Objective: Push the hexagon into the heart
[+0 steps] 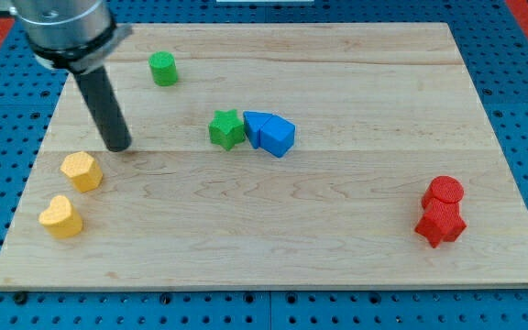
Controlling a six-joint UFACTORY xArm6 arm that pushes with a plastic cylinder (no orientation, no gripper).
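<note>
Camera view: there are no jaws here, only my tip (118,147), just up-right of the yellow hexagon (82,170). The yellow heart (60,216) sits just below-left of it. Best push is down-left through the hexagon's centre. The green star (226,128) and blue blocks (269,133) lie well right; nothing blocks.

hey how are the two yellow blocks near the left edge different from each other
The yellow hexagon has flat sides; the yellow heart has a notched, lobed top. The hexagon sits higher in the view, nearer my tip; the heart lies below it, closer to the board's corner. Both are yellow, similar in size, upright.
</note>
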